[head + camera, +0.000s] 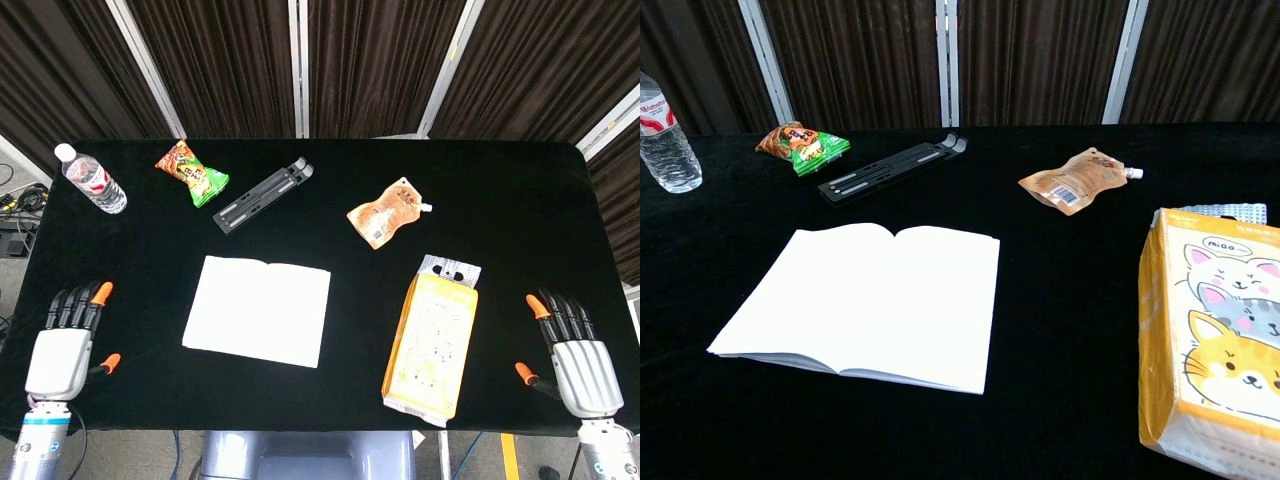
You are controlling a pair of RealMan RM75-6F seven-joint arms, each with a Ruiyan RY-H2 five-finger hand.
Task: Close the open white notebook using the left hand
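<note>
The white notebook [258,310] lies open and flat on the black table [330,240], left of centre; the chest view shows its blank pages [865,300] spread wide. My left hand [64,352] hovers at the table's front left corner, well left of the notebook, fingers spread and empty. At the front right corner my right hand [575,360] is also open and holds nothing. Neither hand appears in the chest view.
A water bottle [92,180] stands at the back left. Behind the notebook lie a green snack bag [190,172] and a black folding stand [263,195]. An orange spouted pouch [385,212] and a yellow cat-print bag [432,345] lie to the right.
</note>
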